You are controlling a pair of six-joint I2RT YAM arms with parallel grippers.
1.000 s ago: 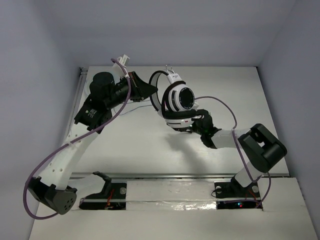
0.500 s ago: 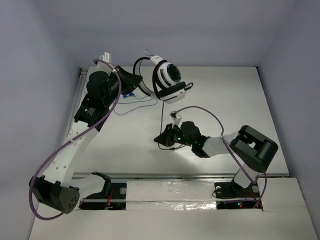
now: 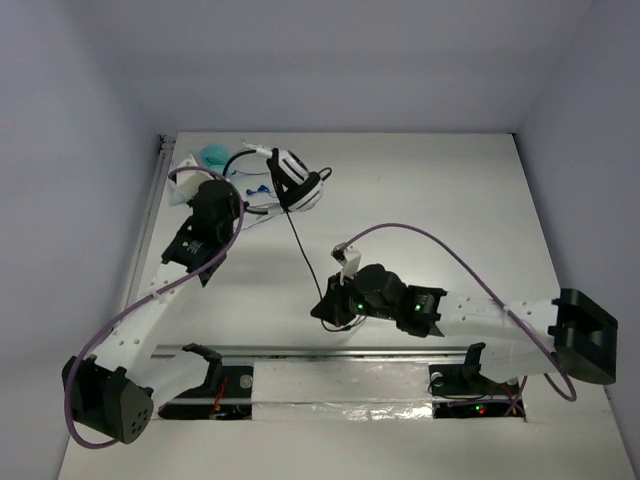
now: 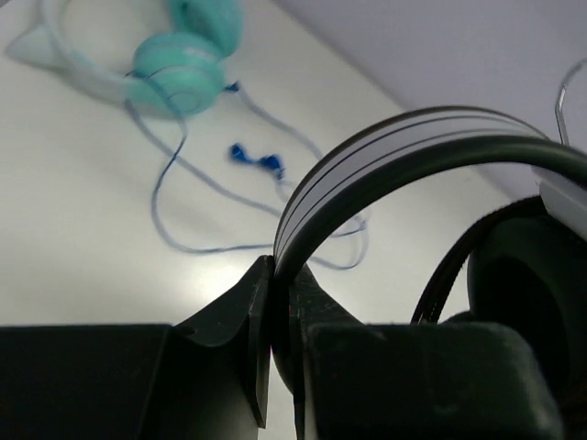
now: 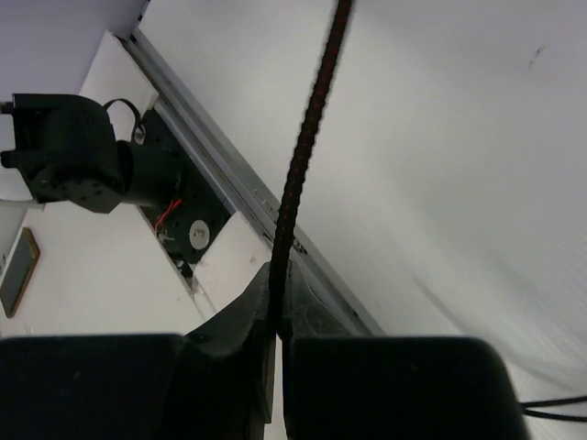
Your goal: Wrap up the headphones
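Note:
The headphones [image 3: 296, 180], with a white band [image 4: 394, 156] and a striped ear cup, hang at the back left of the table. My left gripper [image 3: 232, 192] is shut on the band, which passes between its jaws in the left wrist view [image 4: 280, 270]. A black ear cup [image 4: 532, 284] shows at the right there. The thin black cable [image 3: 305, 250] runs straight from the ear cup down to my right gripper [image 3: 323, 305]. That gripper is shut on the cable [image 5: 307, 147], with the jaws [image 5: 278, 275] pinching it low over the table.
Teal headphones [image 3: 211, 155] with a loose blue cable [image 4: 170, 197] lie at the back left corner, just behind the left gripper. A metal rail [image 3: 300, 352] runs along the table's front edge. The left arm's base [image 5: 83, 156] shows in the right wrist view.
The left gripper has carried the headphones left and lower, toward the back left. The right gripper has moved forward toward the front rail, and the cable between the grippers is now drawn straight.

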